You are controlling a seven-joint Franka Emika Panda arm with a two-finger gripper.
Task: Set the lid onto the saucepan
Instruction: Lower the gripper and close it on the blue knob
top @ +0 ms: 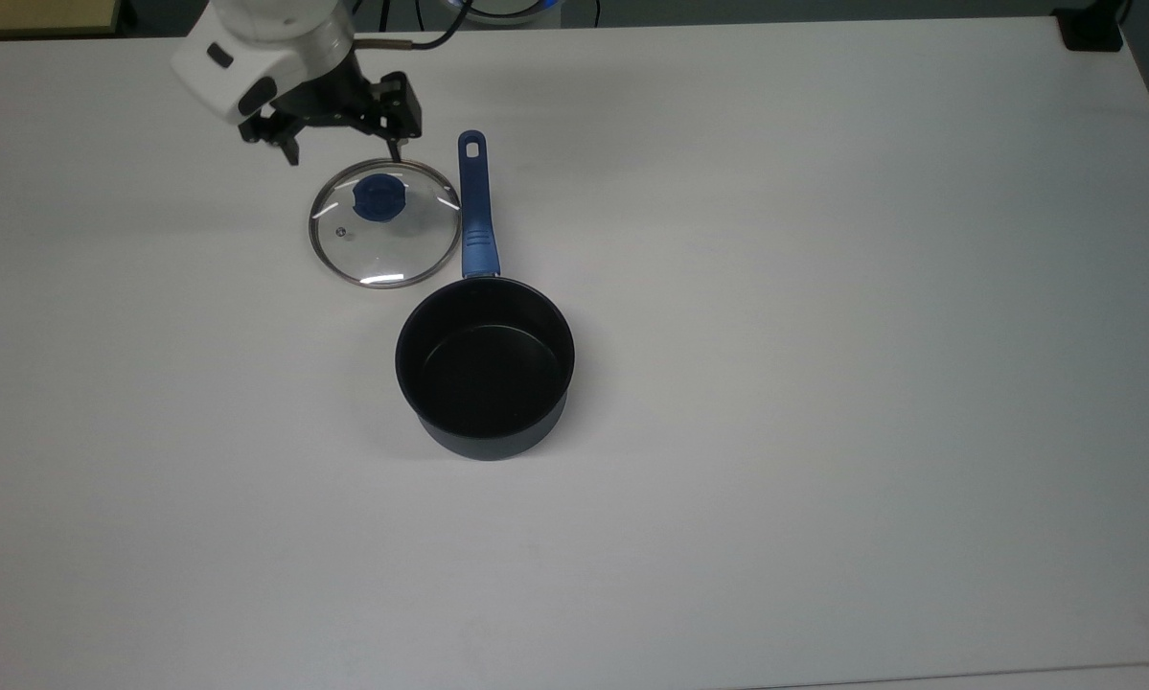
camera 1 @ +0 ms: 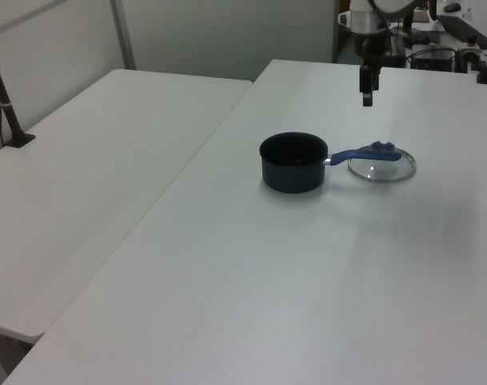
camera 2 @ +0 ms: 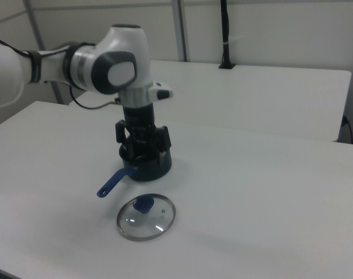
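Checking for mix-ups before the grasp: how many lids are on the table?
1. The lid lies flat on the table, beside the saucepan handle on the top view's left, just below the end effector.

In the right view, the tool [camera 2: 142,152] hides part of the saucepan [camera 2: 159,170].

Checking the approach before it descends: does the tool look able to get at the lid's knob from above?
Probably yes. The tool is open, above the table beside the lid, whose blue knob faces up with nothing over it. The saucepan's handle lies alongside, clear of the knob.
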